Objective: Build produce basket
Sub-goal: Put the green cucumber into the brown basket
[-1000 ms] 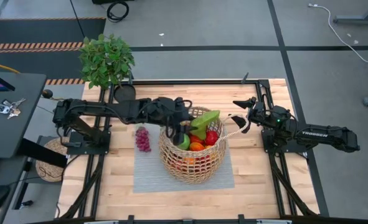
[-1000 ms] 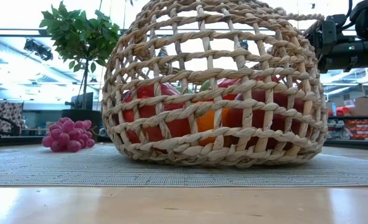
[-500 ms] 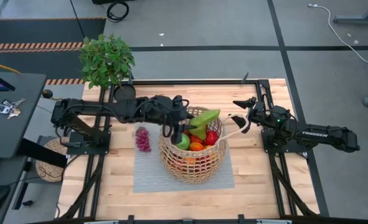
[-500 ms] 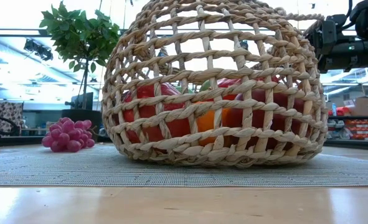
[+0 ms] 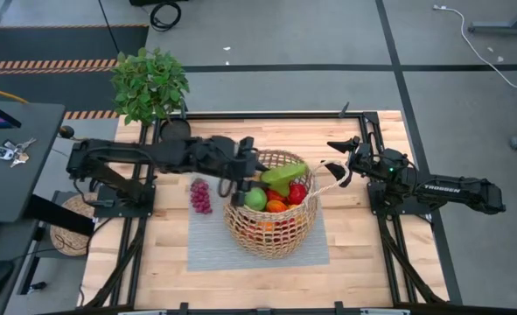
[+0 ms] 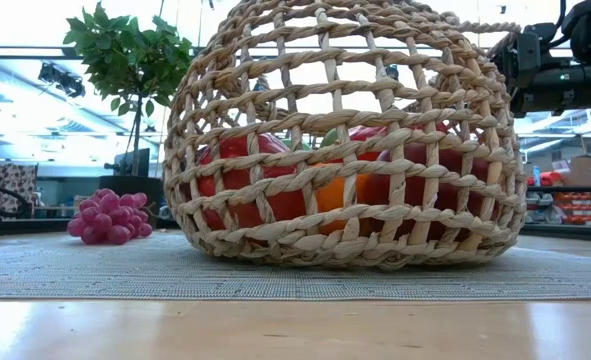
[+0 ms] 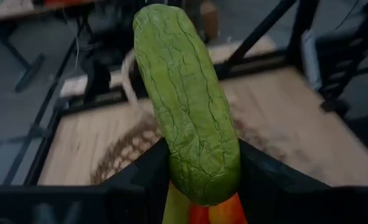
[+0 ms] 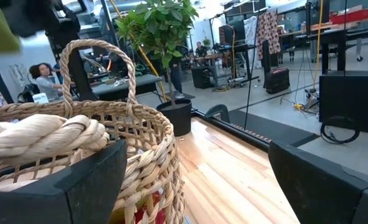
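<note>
The cucumber (image 7: 190, 106) is clamped in the left gripper (image 5: 241, 171) above the basket's opening. If released there, it would apparently drop into the basket. The right gripper (image 5: 335, 168) stands spread beside a loop handle (image 8: 99, 68).

table (image 5: 363, 254): wood | mat (image 5: 206, 249): grey | on mat: basket (image 5: 271, 229), grapes (image 5: 201, 195)

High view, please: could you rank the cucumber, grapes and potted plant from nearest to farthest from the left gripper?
1. Cucumber: held in the left gripper, over the basket.
2. Grapes: on the mat, left of the basket.
3. Potted plant: far-left table corner.
</note>
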